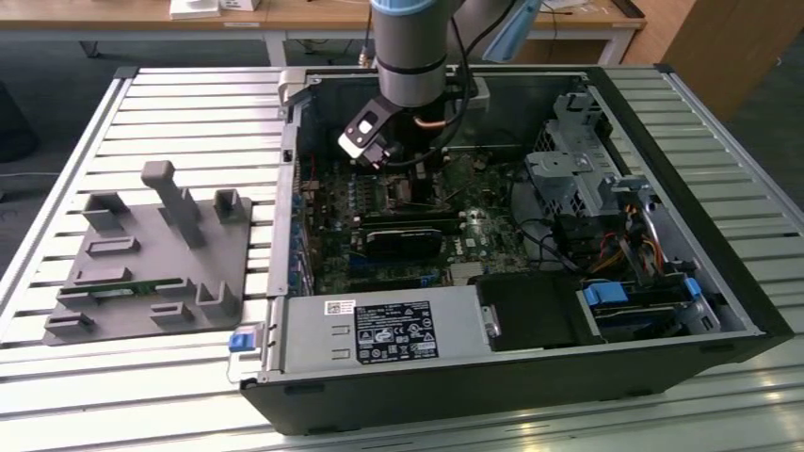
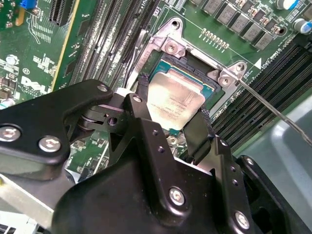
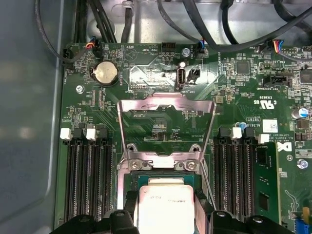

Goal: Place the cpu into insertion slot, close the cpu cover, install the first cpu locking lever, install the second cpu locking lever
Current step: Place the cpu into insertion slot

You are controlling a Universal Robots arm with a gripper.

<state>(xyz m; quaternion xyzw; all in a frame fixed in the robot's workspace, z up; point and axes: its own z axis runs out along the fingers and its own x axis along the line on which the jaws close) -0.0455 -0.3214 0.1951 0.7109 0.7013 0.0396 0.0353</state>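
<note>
Cpu (image 2: 175, 97): small flat square, pale silver-beige metal face with faint print, green edge showing round it. Level at the insertion slot (image 2: 169, 62), clamped by the gripper (image 2: 174, 111), black fingers (image 2: 142, 95) tight against two opposite edges of the cpu. Other two edges free. Beyond the slot, cpu cover (image 3: 165, 103) swung up and standing open, board visible through its window. Thin lever rod (image 2: 273, 109) angled away to one side. Long memory slots (image 3: 87, 185) close on both flanks; case (image 1: 703, 311) open overhead.

Exterior view looks down; both wrist views closely share the cpu (image 2: 174, 103) (image 3: 165, 207)
</note>
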